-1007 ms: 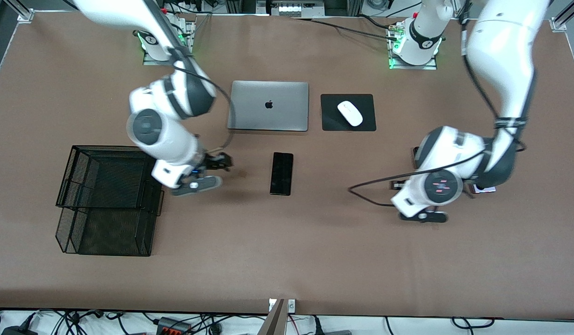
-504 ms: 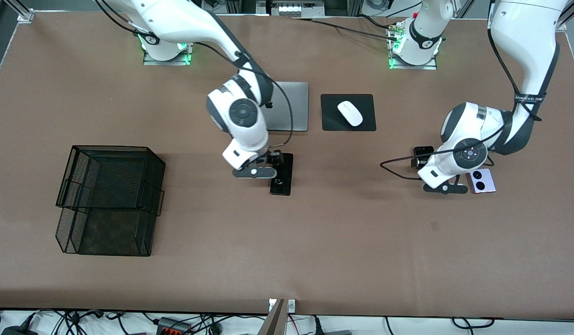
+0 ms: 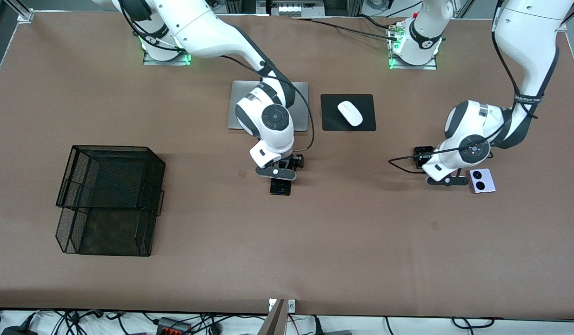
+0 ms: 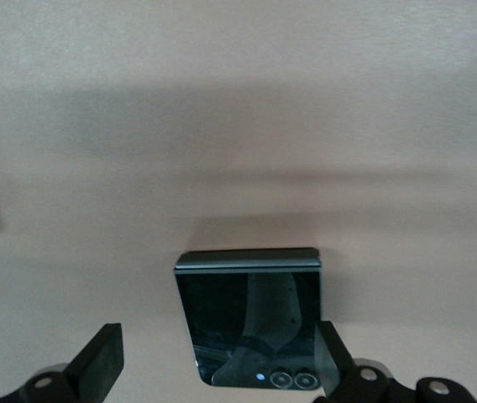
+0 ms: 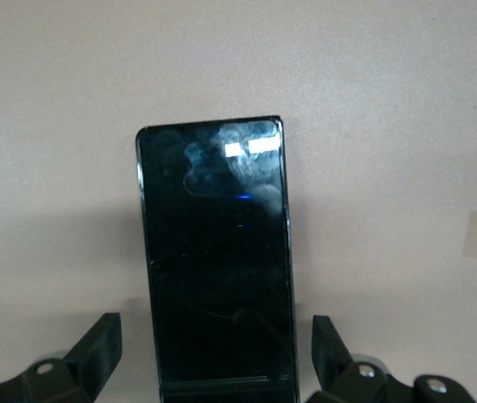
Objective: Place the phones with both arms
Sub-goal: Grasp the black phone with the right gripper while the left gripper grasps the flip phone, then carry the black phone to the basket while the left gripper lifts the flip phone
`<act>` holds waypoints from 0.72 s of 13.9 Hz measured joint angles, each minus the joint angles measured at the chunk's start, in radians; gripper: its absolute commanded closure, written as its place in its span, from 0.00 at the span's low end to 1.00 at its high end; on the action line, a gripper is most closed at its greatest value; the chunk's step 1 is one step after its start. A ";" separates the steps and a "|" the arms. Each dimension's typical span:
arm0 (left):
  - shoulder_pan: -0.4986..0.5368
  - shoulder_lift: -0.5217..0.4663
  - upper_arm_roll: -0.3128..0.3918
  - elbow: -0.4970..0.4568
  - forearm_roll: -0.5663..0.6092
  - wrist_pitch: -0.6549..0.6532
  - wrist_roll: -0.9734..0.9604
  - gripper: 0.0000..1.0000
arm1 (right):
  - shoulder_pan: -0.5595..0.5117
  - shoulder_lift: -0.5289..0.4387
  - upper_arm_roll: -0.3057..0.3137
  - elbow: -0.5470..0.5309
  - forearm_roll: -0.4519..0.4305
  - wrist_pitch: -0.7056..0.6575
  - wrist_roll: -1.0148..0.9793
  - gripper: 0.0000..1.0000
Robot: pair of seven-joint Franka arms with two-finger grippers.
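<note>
Two grippers hang spread: our right gripper [image 5: 213,369] straddles the long phone [image 5: 215,260] across its width, our left gripper [image 4: 222,374] brackets the folded phone [image 4: 251,323].

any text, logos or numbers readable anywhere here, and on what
No word or number can be read in any view.
Laptop: its lid logo is hidden under the right arm.
Left arm: a black band carries white lettering, too small to read.
Robot bases: each bears a small round mark, too small to read.
Long black phone: only glare, no text.
</note>
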 measured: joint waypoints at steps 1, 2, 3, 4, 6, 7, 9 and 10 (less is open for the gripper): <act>0.019 0.005 -0.012 -0.002 -0.006 0.007 0.000 0.00 | 0.000 0.010 -0.004 0.009 0.000 0.000 0.000 0.00; 0.040 0.012 -0.029 -0.003 -0.022 0.010 0.000 0.00 | 0.000 0.017 -0.006 0.015 0.000 0.002 0.000 0.00; 0.061 0.019 -0.050 -0.003 -0.038 0.010 0.000 0.00 | 0.000 0.022 -0.006 0.018 0.000 0.009 0.001 0.00; 0.079 0.026 -0.067 -0.003 -0.043 0.011 0.000 0.00 | 0.000 0.025 -0.007 0.018 0.000 0.018 0.001 0.00; 0.098 0.038 -0.082 -0.003 -0.045 0.011 0.000 0.00 | -0.001 0.034 -0.008 0.019 0.000 0.039 0.003 0.00; 0.102 0.044 -0.084 -0.003 -0.045 0.012 0.000 0.00 | -0.001 0.041 -0.008 0.019 0.000 0.047 0.003 0.00; 0.105 0.055 -0.086 -0.003 -0.045 0.014 0.000 0.00 | -0.003 0.051 -0.010 0.019 0.000 0.056 0.003 0.00; 0.105 0.060 -0.087 -0.003 -0.045 0.016 0.000 0.00 | -0.004 0.053 -0.011 0.022 0.000 0.058 0.002 0.21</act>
